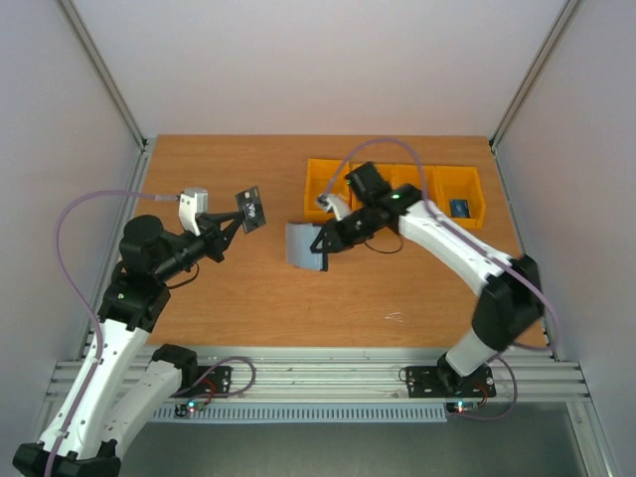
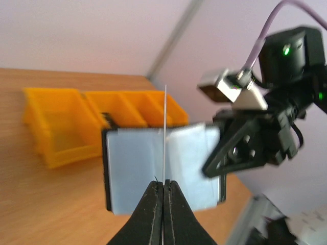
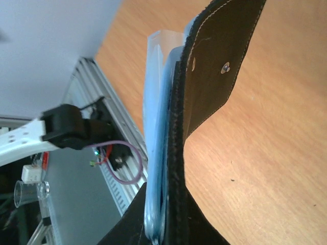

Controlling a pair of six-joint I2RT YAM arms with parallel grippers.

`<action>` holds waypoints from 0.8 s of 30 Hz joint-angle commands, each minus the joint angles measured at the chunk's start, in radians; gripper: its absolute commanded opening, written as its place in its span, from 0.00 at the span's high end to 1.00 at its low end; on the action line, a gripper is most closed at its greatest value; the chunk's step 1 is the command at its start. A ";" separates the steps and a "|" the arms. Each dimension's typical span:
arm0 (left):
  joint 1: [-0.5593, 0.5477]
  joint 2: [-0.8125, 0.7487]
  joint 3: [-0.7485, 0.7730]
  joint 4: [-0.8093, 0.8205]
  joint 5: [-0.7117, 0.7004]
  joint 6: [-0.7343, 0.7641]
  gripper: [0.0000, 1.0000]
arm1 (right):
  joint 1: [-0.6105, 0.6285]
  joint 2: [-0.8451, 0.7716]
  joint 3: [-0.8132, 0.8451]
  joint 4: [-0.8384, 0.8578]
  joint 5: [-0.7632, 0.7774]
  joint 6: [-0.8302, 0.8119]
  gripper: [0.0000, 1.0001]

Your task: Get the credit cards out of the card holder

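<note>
left gripper (image 2: 163, 186) clamped, raised — right gripper (image 1: 324, 239) pinched, arm extended

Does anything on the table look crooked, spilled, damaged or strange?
Nothing is spilled or broken. The leftmost yellow bin seems a little turned and set apart from the other bins, so the row is not straight. A small pale mark lies on the table near the front edge; I cannot tell what it is.

Soft, even light in all three views; shadows on the table (image 1: 248, 298) are faint; in the left wrist view the yellow bins (image 2: 59, 127) at middle left are blurred; the wallet (image 3: 219, 66) in the right wrist view looks soft at bottom.
</note>
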 commanded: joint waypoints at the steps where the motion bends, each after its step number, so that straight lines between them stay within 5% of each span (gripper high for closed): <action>1: 0.004 -0.019 0.010 -0.023 -0.175 0.054 1.00 | 0.112 0.145 0.058 0.054 0.002 0.078 0.99; 6: 0.004 -0.027 -0.006 -0.012 -0.138 0.022 1.00 | 0.144 0.285 0.082 0.263 -0.117 0.222 0.99; 13: 0.004 -0.025 -0.013 -0.001 -0.115 0.017 1.00 | 0.141 0.471 0.028 0.242 -0.139 0.283 0.97; 19: 0.005 -0.021 -0.017 0.009 -0.087 0.007 1.00 | 0.073 0.455 -0.046 0.093 0.041 0.280 0.59; 24: 0.004 -0.012 -0.027 0.028 -0.033 0.004 1.00 | -0.001 0.282 -0.070 -0.061 0.257 0.221 0.44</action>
